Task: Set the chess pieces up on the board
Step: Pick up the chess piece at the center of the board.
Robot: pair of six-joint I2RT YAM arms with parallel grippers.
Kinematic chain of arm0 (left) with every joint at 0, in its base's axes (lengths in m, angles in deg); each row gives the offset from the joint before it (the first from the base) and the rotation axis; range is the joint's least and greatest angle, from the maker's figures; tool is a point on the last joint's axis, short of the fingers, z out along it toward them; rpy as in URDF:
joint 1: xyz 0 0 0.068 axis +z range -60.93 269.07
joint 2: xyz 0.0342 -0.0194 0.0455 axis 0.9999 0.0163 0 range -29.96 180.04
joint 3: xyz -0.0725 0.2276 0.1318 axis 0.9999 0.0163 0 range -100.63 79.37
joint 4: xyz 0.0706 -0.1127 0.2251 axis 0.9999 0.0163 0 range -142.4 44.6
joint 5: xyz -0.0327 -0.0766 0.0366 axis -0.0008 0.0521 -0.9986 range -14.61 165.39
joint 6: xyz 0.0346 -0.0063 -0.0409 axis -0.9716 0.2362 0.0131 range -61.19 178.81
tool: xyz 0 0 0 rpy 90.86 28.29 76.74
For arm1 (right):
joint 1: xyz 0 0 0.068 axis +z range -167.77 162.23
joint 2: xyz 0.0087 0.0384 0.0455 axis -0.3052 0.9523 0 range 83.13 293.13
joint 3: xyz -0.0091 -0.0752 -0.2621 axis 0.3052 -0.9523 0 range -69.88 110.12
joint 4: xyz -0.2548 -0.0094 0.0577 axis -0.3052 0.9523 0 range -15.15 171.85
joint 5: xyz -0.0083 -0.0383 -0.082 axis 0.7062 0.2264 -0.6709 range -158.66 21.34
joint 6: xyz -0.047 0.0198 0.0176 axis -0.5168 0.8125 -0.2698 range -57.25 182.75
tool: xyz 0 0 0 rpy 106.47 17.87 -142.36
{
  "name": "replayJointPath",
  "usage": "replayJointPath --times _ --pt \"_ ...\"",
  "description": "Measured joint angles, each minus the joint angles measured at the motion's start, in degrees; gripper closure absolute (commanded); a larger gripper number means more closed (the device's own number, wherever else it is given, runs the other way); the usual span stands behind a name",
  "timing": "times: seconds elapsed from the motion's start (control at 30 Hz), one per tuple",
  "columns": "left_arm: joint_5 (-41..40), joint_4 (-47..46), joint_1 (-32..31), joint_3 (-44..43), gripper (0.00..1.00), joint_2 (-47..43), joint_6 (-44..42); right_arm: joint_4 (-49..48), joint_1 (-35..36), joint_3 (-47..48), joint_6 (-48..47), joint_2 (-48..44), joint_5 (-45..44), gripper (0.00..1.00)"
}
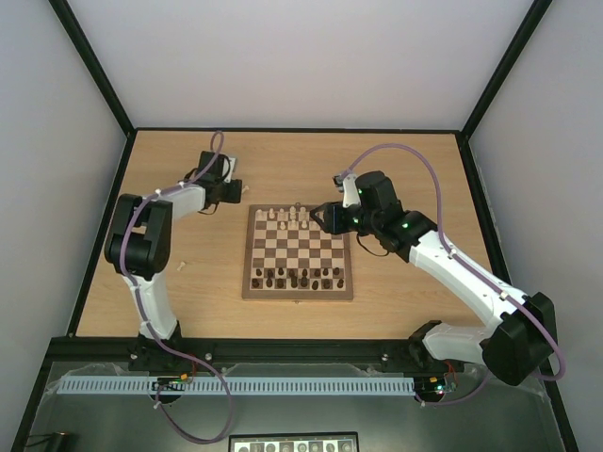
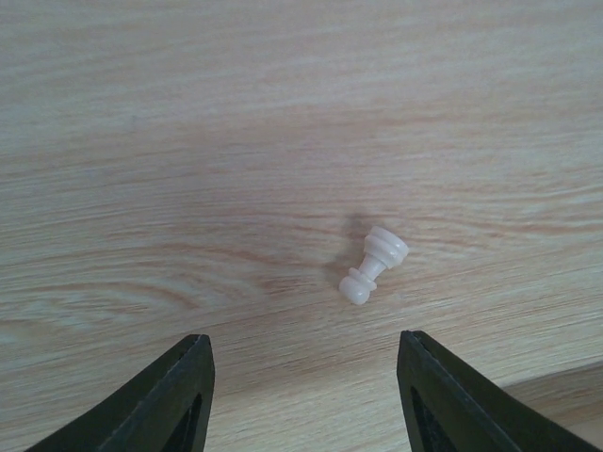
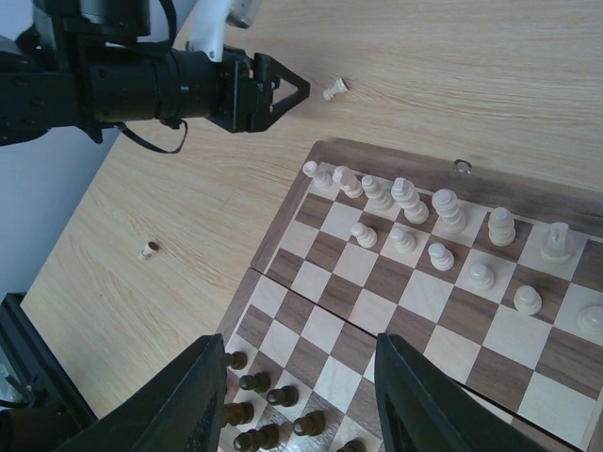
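Off board's (image 1: 300, 252) far-left corner, toppled pale pawn (image 2: 374, 265), left gripper (image 2: 303, 337) jaws wide, empty, right gripper (image 3: 300, 339) above board, parted, empty, fingers (image 3: 203, 400) cropped.

Table (image 2: 188, 141): pale wood-grain top, matt and smooth. Pawn (image 2: 374, 266): cream, smooth, faintly glossy. Board (image 3: 372, 315): wood in light and dark checks, mid-brown border, soft satin finish.

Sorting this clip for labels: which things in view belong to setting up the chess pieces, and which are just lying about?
Job:
- board
- pale chess pieces on its far rows
- pale pawn lying before the open left gripper
- another loose pale piece off the board

Just there:
- dark chessmen
- purple cables
- white slotted rail
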Motion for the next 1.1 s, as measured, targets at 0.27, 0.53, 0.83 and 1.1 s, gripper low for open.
replayJointPath --times 0.27,0.53,0.83,1.1 --pt "-0.63 1.95 -1.4 -1.64 0.47 3.61 -0.46 -0.57 0.0 -0.5 -0.02 0.0 0.11 0.55" --pt "-1.11 3.56 -1.79 -5.27 0.51 5.14 -0.96 -0.85 0.0 -0.57 0.0 0.0 0.24 0.56" --pt "-1.07 4.94 -1.79 -8.15 0.57 7.98 -1.6 -1.01 0.0 -0.59 -0.02 0.0 0.26 0.56" --pt "-1.03 6.97 -1.79 -9.33 0.62 8.76 -1.79 -1.2 0.0 -0.76 -0.04 0.02 0.26 0.56"
